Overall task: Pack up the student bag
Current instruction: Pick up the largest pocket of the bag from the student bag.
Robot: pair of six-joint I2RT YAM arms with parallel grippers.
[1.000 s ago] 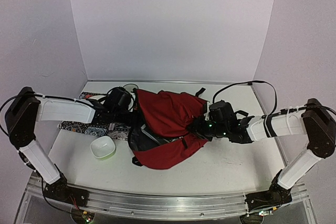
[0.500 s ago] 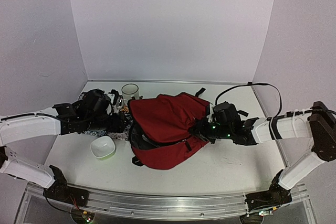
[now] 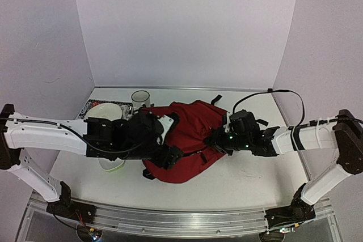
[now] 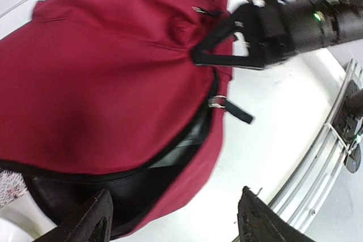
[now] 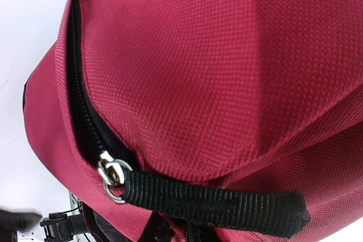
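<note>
While the right gripper (image 3: pixel 218 139) reaches in from the right edge and pinches a gathered fold of its cloth with its jaws narrowed onto it, the dark red soft fabric backpack (image 3: pixel 190 126) with black straps lies slumped at about the middle of the white table (image 3: pixel 255 179). The cloth puckers toward that pinch. The backpack's black zip (image 4: pixel 211 97) stands undone along the side that faces the near edge, showing a dark lining (image 4: pixel 136 188) inside the mouth. A small metal ring pull (image 5: pixel 113 175) hangs at the zip, with a flat black webbing tab (image 5: pixel 215 203) threaded through it.

The left gripper (image 3: pixel 169 154) comes across from the left edge and hangs over the backpack's near-left end, above the open mouth. Its black fingers (image 4: pixel 93 222) are spread wide with nothing between them.

A white mug with a dark rim (image 3: pixel 140 97) stands near the back edge, just beside the backpack's back-left corner. A white bowl with a green rim (image 3: pixel 113 165) sits toward the left edge, mostly hidden under the left arm. A patterned mat (image 3: pixel 91 105) shows near the back-left corner, and a pale round dish (image 3: pixel 105 110) is there too.
</note>
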